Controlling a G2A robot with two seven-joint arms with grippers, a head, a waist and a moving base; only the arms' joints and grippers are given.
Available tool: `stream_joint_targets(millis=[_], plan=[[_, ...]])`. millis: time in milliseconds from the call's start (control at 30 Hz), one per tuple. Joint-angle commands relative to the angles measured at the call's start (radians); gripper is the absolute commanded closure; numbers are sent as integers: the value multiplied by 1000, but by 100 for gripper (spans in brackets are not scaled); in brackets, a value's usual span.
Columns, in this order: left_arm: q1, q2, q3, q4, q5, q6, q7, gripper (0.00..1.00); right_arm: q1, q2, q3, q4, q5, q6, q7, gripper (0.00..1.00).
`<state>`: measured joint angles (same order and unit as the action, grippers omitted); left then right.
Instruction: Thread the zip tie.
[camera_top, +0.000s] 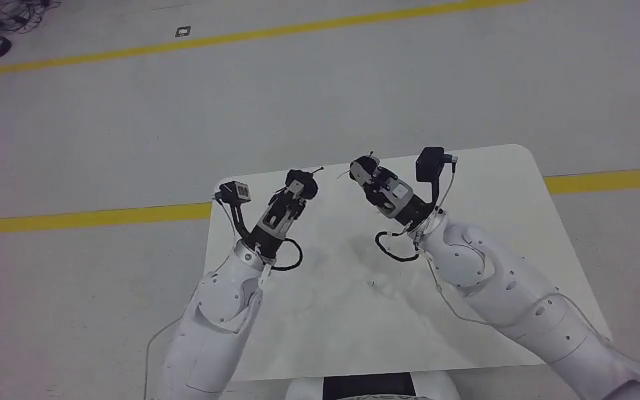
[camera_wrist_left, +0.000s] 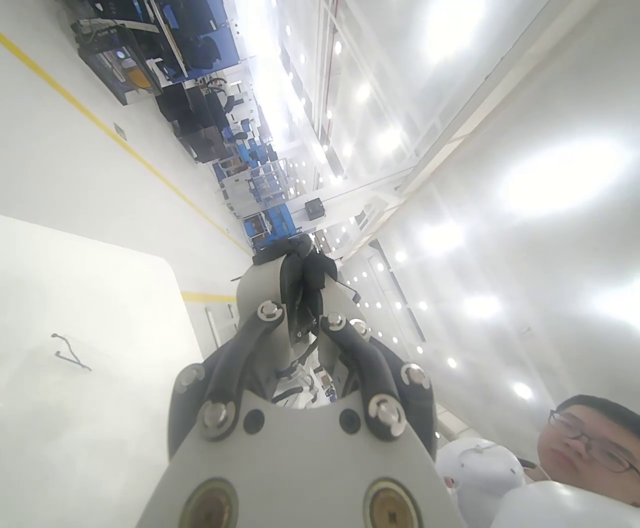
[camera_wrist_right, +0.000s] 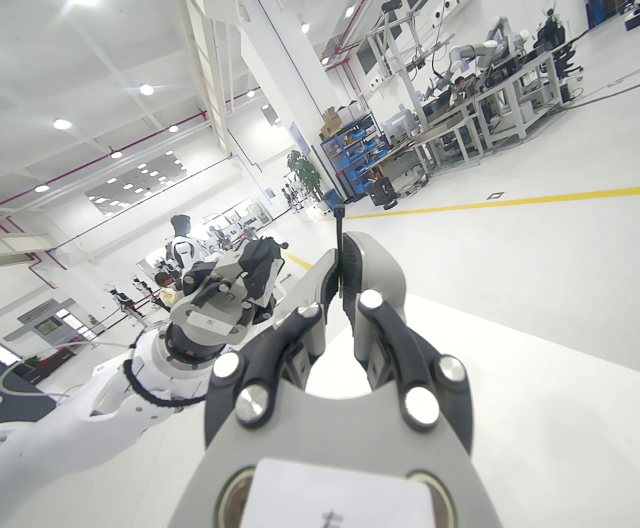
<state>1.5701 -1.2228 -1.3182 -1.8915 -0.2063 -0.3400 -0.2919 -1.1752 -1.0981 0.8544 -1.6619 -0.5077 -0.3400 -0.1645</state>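
Over the far edge of the white table (camera_top: 480, 210), as seen in the top view:

Item 1, right gripper (camera_top: 360, 170): at 12 o'clock from the table's middle. Its fingers are closed to a narrow slit and pinch the zip tie (camera_wrist_right: 340, 225). The black strap runs along the ribbed pads (camera_wrist_right: 352, 270), and its square head projects beyond the fingertips.

Item 2, left gripper (camera_top: 300, 184): at 9 o'clock from the right gripper, near it but not touching. Its fingers (camera_wrist_left: 292, 280) are pressed together. A thin dark sliver juts from the tips, too small to identify, so I cannot tell what it holds, if anything.

Item 3, thin dark wiry scrap (camera_wrist_left: 70, 352): lying flat on the table, well apart from both grippers.

Item 4, yellow floor line (camera_top: 100, 217): running past the table at 9 and 3 o'clock.
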Motion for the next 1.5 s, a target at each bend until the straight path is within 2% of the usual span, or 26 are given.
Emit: stream_joint_targets(millis=[0,300,600,667,867,1067,1233,1467], plan=[[-1,-11,-12,-6,5,0,-20,100,0,0,0,0,0,0,0,100],[-1,-59,-60,-3,42,0,-121,100,0,0,0,0,0,0,0,100],[-1,-59,-60,-3,42,0,-121,100,0,0,0,0,0,0,0,100],[-2,-60,-58,-6,33,0,-102,100,0,0,0,0,0,0,0,100],[-4,-60,-62,-42,110,0,-75,100,0,0,0,0,0,0,0,100],[-13,-58,-49,-60,213,0,-71,100,0,0,0,0,0,0,0,100],[-20,-51,-39,-62,276,0,-53,100,0,0,0,0,0,0,0,100],[-30,-35,-10,-60,334,0,13,100,0,0,0,0,0,0,0,100]])
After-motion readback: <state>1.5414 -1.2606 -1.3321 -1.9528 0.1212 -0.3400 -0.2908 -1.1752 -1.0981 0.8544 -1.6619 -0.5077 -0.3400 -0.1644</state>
